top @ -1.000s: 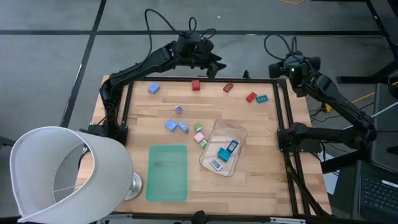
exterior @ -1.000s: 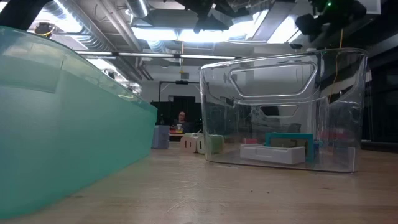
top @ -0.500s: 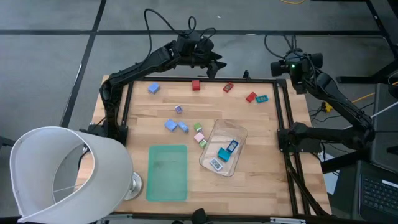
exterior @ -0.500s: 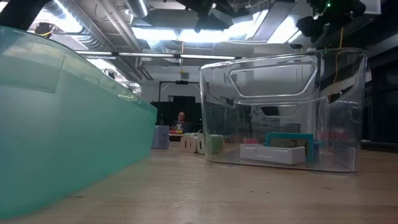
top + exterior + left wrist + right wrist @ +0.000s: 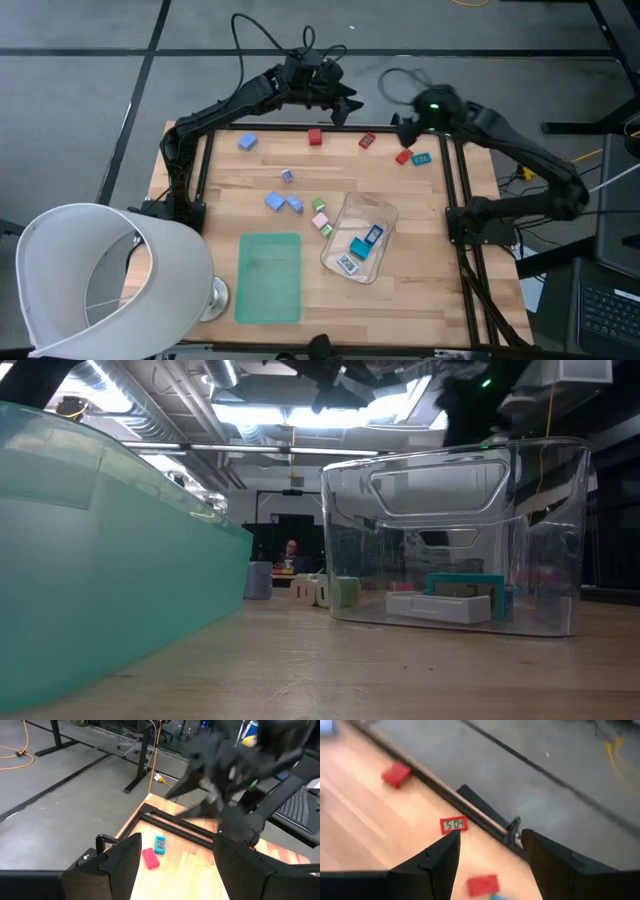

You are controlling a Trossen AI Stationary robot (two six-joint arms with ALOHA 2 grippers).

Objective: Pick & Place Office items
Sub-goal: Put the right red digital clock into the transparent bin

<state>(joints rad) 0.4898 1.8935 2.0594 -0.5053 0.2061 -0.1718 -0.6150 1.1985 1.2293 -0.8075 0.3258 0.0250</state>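
Note:
Small blocky office items lie scattered on the wooden table: a blue one, a red one, a red one with a display, and a red and teal pair near the far right corner. More sit mid-table. Three rest on the floor of the clear tray. My right gripper hovers open over the far edge beside the red and teal pair; its wrist view shows the display piece below. My left gripper waits open over the far edge.
A green bin stands near the table's front, left of the tray. A large white lampshade covers the near left corner. A dark frame rail runs along the table's right and far edges. A person sits far back in the room.
My right arm has swung quickly from beyond the table's far right corner toward the left along the far edge, and now stands close to the red and teal pieces and nearer to my left gripper. The pieces have stayed in place.

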